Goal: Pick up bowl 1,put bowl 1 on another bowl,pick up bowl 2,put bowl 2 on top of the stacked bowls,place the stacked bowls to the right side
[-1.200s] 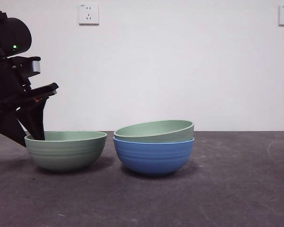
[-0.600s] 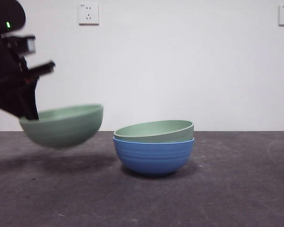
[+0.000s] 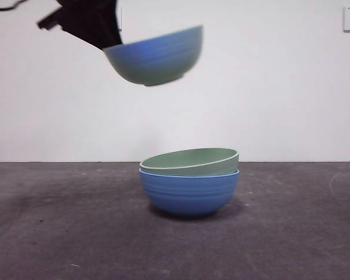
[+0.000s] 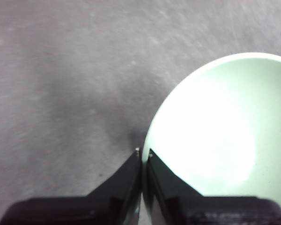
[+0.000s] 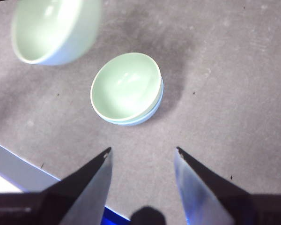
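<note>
The left claw is pinched narrow on the rim of a pale green bowl, one jaw inside the wall and one outside, which is why the bowl hangs tilted from a single edge instead of sitting level. In the front view the bowl is carried high in the air, up and a little to the side of the other two bowls, with clear space beneath it; its blurred, bluish look there seems to come from motion and lighting, since the left wrist view shows its inside plainly pale green. On the tabletop the blue bowl stands upright with another green bowl nested in it, sitting slightly askew so that one side of its rim rides higher. That pair is likely left in the middle so the carried bowl can be brought over and lowered into it as the third layer; the height probably gives room to pass over the tilted rim. The right claw hangs well above the tabletop with its jaws spread wide and nothing between them, looking down on the nested pair, apparently waiting for the later move of the stack to the right side.
</note>
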